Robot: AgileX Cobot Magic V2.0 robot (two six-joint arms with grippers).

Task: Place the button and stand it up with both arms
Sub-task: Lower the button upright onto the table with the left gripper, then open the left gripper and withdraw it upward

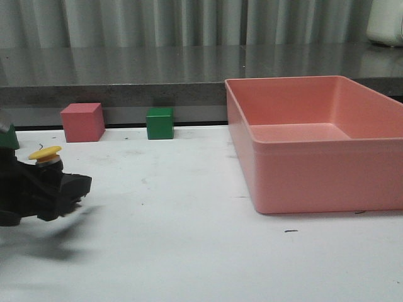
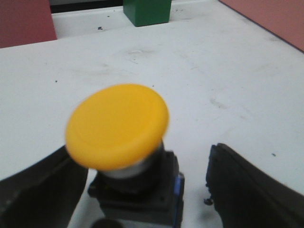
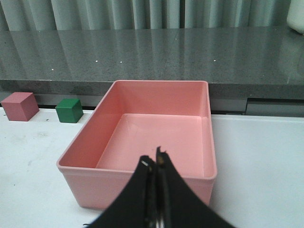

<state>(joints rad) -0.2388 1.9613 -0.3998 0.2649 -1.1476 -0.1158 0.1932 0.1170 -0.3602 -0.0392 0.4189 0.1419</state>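
Observation:
The button (image 1: pixel 45 153) has a yellow mushroom cap on a dark blocky base with a blue part, and it stands cap-up at the table's left edge. In the left wrist view the button (image 2: pixel 118 126) sits between the two dark fingers of my left gripper (image 2: pixel 138 151). White table shows between its base and one finger (image 2: pixel 237 180), so the jaws are open around it. From the front, my left gripper (image 1: pixel 70 186) hangs low over the table. My right gripper (image 3: pixel 154 159) is shut on nothing, above the near wall of the pink bin (image 3: pixel 95 187); the front view does not show it.
A large pink bin (image 1: pixel 315 179) fills the right half of the table. A pink cube (image 1: pixel 82 121) and a green cube (image 1: pixel 160 123) stand at the back left against a grey counter ledge. Another green object (image 1: pixel 7 137) shows at the far left edge.

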